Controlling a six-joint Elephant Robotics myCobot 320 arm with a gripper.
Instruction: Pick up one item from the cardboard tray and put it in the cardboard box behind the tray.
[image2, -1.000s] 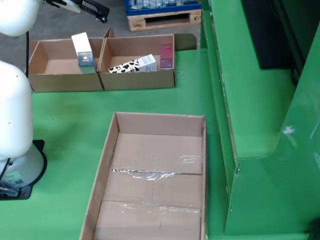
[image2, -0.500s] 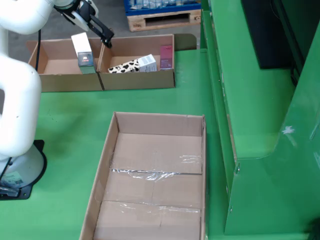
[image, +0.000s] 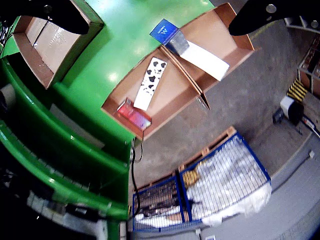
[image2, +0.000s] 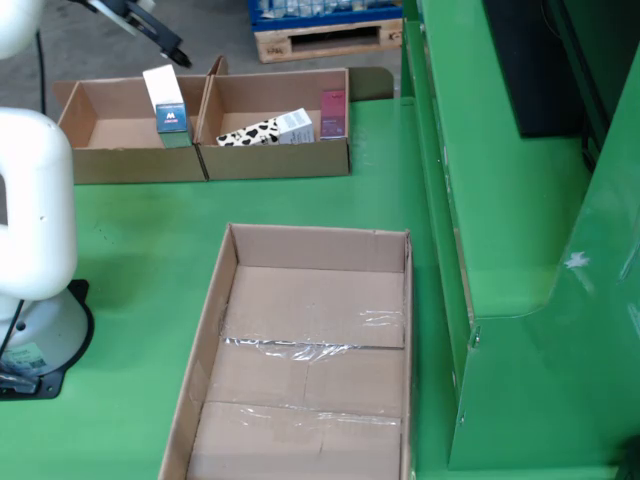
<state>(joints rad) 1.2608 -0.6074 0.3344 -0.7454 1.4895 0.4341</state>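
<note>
My gripper (image: 155, 15) hangs high above the two cardboard boxes, fingers spread and holding nothing. The cardboard tray (image2: 232, 290) in front sits bare, with no item for me to pick; a cow-patterned carton (image2: 248, 133) lies in the right-hand box (image2: 280, 158). It looks light and stiff, so I would pinch its long sides.

The cardboard tray (image2: 300, 440) runs past the frame's bottom edge, apparently empty.

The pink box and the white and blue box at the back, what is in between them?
In the fixed view, a cow-spotted carton lies on its side between the pink box and the white and blue box. The cardboard wall dividing the two back boxes also stands there.
</note>
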